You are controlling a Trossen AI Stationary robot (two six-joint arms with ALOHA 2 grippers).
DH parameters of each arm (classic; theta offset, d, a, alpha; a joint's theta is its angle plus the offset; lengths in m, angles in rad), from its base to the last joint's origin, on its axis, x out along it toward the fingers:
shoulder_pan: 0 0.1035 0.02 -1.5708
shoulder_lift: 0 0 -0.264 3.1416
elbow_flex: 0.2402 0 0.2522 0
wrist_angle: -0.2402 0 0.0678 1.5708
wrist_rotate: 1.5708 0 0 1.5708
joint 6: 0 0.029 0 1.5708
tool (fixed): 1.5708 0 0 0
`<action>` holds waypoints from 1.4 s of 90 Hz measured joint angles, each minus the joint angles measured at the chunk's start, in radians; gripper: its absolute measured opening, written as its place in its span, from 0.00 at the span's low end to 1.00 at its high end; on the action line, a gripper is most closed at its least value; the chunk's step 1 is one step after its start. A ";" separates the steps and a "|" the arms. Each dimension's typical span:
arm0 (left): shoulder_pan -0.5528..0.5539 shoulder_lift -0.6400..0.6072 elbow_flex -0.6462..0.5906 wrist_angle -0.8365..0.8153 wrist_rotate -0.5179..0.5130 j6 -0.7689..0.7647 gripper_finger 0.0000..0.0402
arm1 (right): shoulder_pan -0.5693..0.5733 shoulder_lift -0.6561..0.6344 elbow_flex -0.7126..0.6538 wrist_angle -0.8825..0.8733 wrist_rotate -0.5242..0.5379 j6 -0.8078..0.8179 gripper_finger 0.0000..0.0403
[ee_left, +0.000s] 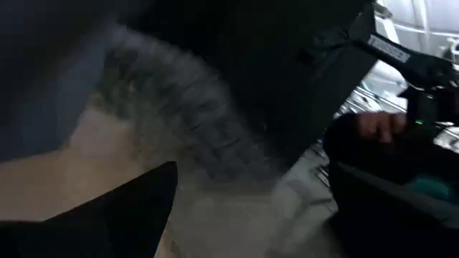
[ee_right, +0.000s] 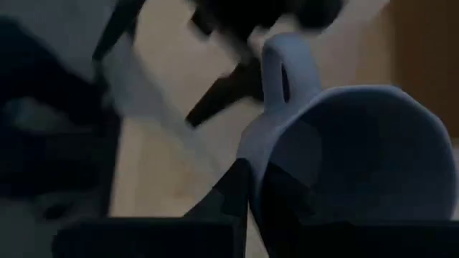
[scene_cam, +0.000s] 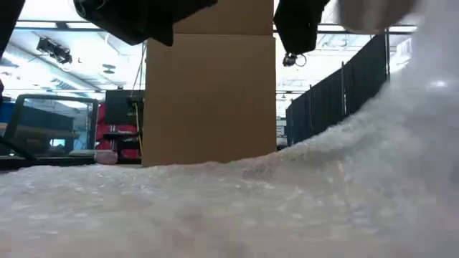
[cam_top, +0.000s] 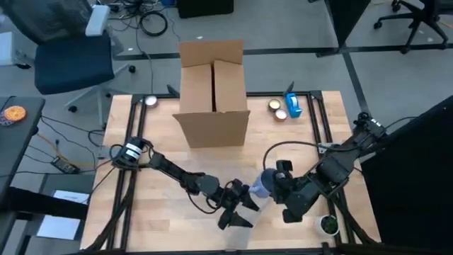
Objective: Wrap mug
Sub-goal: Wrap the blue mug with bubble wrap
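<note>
A blue mug [cam_top: 265,183] hangs above the table's near middle, with my right gripper [cam_top: 274,188] shut on it. In the right wrist view the mug's mouth [ee_right: 358,165] faces the camera and its handle [ee_right: 283,68] points toward the top of the picture. A sheet of clear bubble wrap [scene_cam: 237,208] lies on the near part of the table and rises toward the right. My left gripper [cam_top: 237,209] stands open just left of the mug, over the wrap [ee_left: 179,115]. My right gripper holds the mug by its rim beside the handle [ee_right: 252,168]. One finger [ee_right: 229,197] is outside the wall and the other is inside the hollow. The fingers come from the table's right. The mug lies tilted on its side. My left gripper is at the bubble wrap; whether it touches it, I cannot tell.
An open cardboard box [cam_top: 212,92] stands at the far middle of the table. A blue tape dispenser [cam_top: 292,106] and small round tins [cam_top: 276,108] lie at the far right. A small round thing [cam_top: 328,224] sits at the near right corner.
</note>
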 joint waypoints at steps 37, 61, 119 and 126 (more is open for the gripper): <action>0.076 -0.121 0.000 -0.588 -0.039 0.021 0.87 | 0.000 0.000 -0.202 -0.020 -0.196 0.137 0.00; 0.050 -0.149 0.000 -1.226 -0.214 -0.025 0.87 | 0.000 0.000 -0.373 0.273 -0.278 0.148 0.00; 0.004 -0.151 -0.001 -1.414 -0.376 -0.130 0.87 | -0.163 -0.001 -0.498 0.141 -0.180 0.038 0.00; 0.001 -0.156 0.000 -1.437 -0.379 -0.146 0.87 | -0.175 -0.001 -0.457 0.043 -0.167 0.033 0.00</action>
